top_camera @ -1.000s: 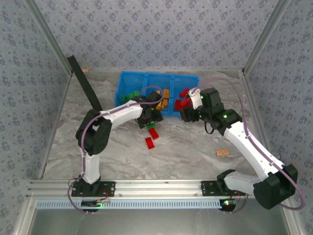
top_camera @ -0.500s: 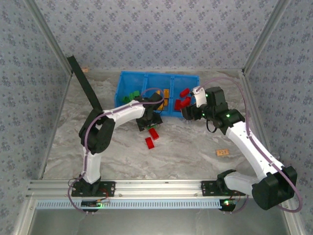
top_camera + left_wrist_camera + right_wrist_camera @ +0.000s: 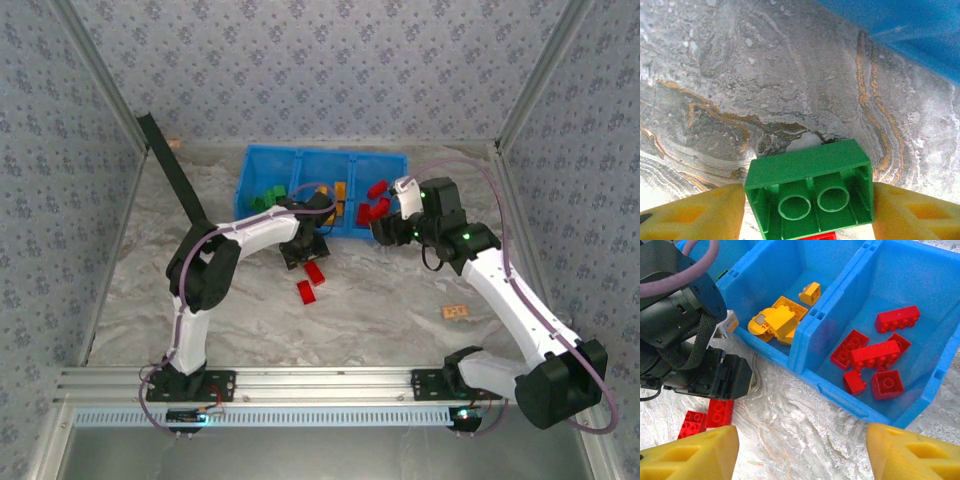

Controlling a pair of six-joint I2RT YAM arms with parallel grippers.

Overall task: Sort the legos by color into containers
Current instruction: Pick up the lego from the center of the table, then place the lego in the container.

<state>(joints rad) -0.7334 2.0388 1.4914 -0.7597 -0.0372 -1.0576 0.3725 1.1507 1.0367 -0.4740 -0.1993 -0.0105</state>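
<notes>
Your left gripper (image 3: 809,212) is gripping a green lego (image 3: 810,175). Its two yellow fingers (image 3: 690,215) are touching the two short sides of the brick, and the hollow underside with its two round tubes is facing the wrist camera. I cannot tell whether this lego is resting on the marbled worktop (image 3: 740,75) or is lifted a little above it.

In the top view this gripper is hanging just in front of the near wall of the blue tray (image 3: 262,160). The loose red legos (image 3: 314,272), two of them, are lying on the worktop just beside it, on the side of the arm bases.

Your right gripper (image 3: 800,452) is standing open, with its fingers wide apart and nothing between them. It is hanging over the worktop just in front of the tray, about at the wall between the middle and the right compartment.

The yellow legos (image 3: 780,320) are lying in the middle compartment and the sorted red legos (image 3: 875,355) in the right one. The top view is showing the sorted green legos (image 3: 268,198) in the left compartment. A flat orange tag (image 3: 455,311) is lying on the worktop, well apart to the right.
</notes>
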